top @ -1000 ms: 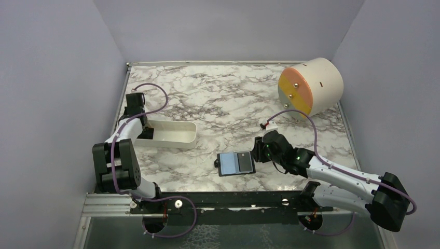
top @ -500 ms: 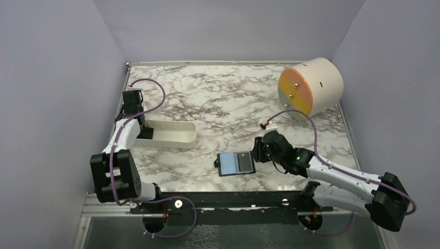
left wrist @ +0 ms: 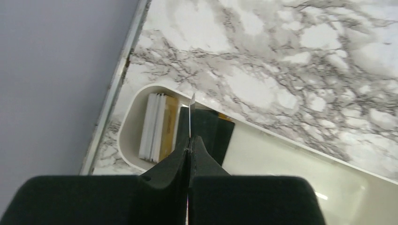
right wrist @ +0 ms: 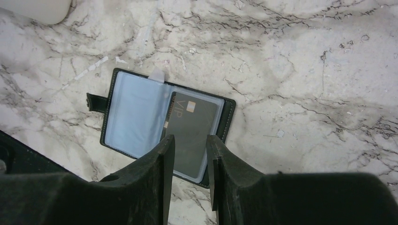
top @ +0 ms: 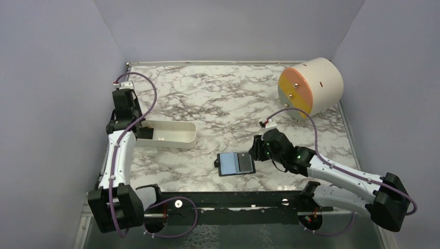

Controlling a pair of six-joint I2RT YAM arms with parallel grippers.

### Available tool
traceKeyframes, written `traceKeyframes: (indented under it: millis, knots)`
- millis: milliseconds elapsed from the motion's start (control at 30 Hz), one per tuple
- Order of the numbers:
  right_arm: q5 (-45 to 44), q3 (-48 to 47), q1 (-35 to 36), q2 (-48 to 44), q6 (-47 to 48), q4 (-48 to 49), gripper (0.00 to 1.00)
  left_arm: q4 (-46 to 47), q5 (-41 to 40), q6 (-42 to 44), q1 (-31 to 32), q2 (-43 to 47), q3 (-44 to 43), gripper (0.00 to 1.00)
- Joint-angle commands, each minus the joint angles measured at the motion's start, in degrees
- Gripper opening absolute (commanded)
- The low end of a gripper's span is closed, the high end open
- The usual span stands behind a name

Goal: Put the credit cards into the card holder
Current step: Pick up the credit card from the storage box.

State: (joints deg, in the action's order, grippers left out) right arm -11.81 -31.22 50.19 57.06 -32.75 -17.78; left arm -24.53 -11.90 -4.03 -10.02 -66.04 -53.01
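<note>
Now, in the top view, we see that the left arm has reshaped itself over the last second: its elbow has dropped toward the near rail and its wrist has drawn up along the wall, while the left claw (top: pixel 141 130) stays at the left end of the white tray (top: pixel 181 142). The card holder (top: pixel 236 163) lies open on the marble surface (top: pixel 218 98) just where it was, and the right claw (top: pixel 255 150) has hardly stirred at its right edge. In the left wrist view, the left claw (left wrist: pixel 190 140) has gone from slightly parted to fully closed. It pinches a thin card (left wrist: pixel 191 115) seen edge-on, upright above a dark card (left wrist: pixel 209 131) that lies flat in the tray (left wrist: pixel 291 164), next to a pale stack of cards (left wrist: pixel 156 126) at the tray's end. We judge that one more card is now gripped and ready to be lifted out and carried to the holder. In the right wrist view, the right claw (right wrist: pixel 190 138) stands partly open with nothing between its jaws, poised over the right half of the card holder (right wrist: pixel 133 117). A grey VIP card (right wrist: pixel 192 124) already sits there, though we cannot tell whether it is fully inside the sleeve. The blue left half looks free for the next card.
</note>
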Motion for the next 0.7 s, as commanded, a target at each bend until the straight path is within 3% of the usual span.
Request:
traceKeyframes:
  millis: [0,400,667]
  knots:
    - [2.09,-3.11,0.32,-2.06,-0.79,0.84,0.32,-1.73,11.34,-6.68,-0.1,4.28,-2.04,0.0]
    - [8.55,-6.71,0.25,-7.18,-3.11,5.61,0.31,1.51,46.17,-18.99,-0.14,7.69,-0.42,0.0]
    - [15.62,-6.53,0.24,-6.96,-10.89,17.72,0.3,15.49,64.0,-36.43,1.78,10.68,10.8,0.0]
